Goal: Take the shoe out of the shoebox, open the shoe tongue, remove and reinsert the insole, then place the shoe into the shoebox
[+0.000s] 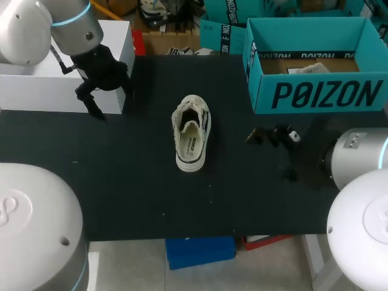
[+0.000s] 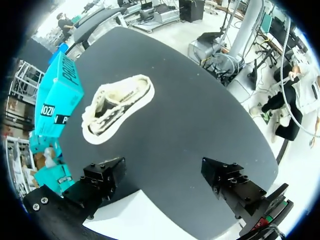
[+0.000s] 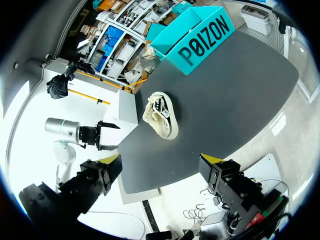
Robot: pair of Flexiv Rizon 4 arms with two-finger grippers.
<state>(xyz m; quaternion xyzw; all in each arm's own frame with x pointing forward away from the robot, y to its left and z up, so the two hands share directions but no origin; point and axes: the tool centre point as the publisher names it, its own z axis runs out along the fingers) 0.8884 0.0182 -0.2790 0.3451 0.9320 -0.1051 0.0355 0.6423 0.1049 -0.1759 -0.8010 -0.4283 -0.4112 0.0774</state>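
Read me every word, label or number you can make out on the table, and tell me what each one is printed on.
"POIZON": big black letters on the front wall of the teal cardboard shoebox.
Dark strip along the shoebox's inner rim: print too small to read.
Dark label on the insole of the cream low-top shoe: too blurred to read.
Nothing else is readable.

Cream shoe (image 1: pixel 192 134) lies upright mid-table, near the open teal shoebox (image 1: pixel 315 91).
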